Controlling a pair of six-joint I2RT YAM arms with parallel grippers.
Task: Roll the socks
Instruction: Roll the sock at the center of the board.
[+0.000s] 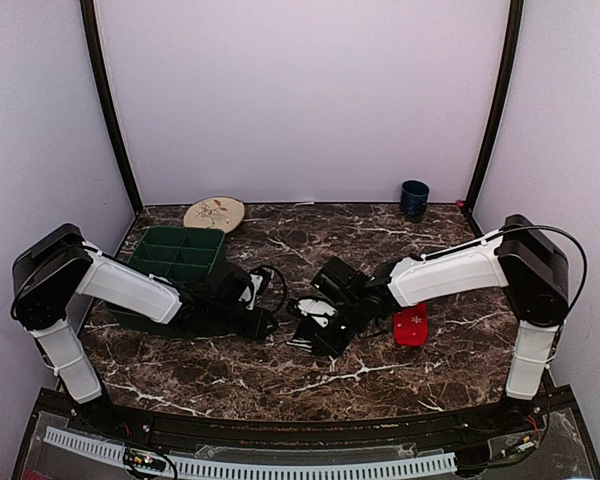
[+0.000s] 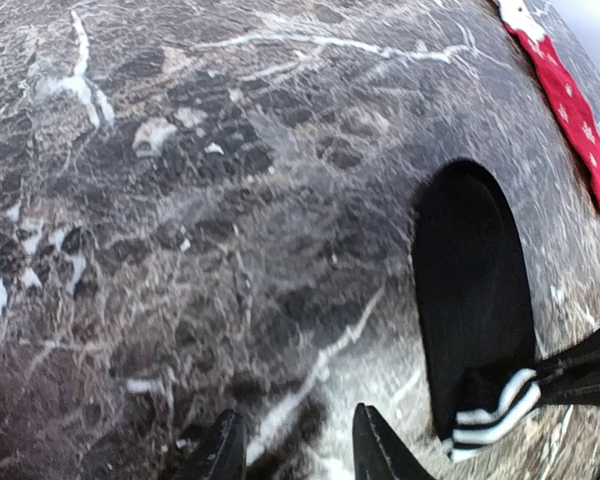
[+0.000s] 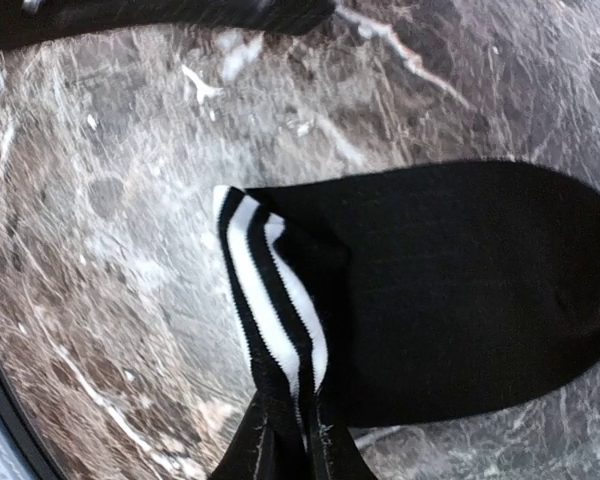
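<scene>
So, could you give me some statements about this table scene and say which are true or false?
1. The right gripper pinches the black sock by its striped cuff. True.
2. The red sock lies flat on the marble table. True.
3. The left gripper holds the red sock. False: its jaws stand open over bare marble.
4. The green tray sits on the table's right side. False: it is on the left side.
5. The cup at the back is bright yellow. False: it is dark blue.
</scene>
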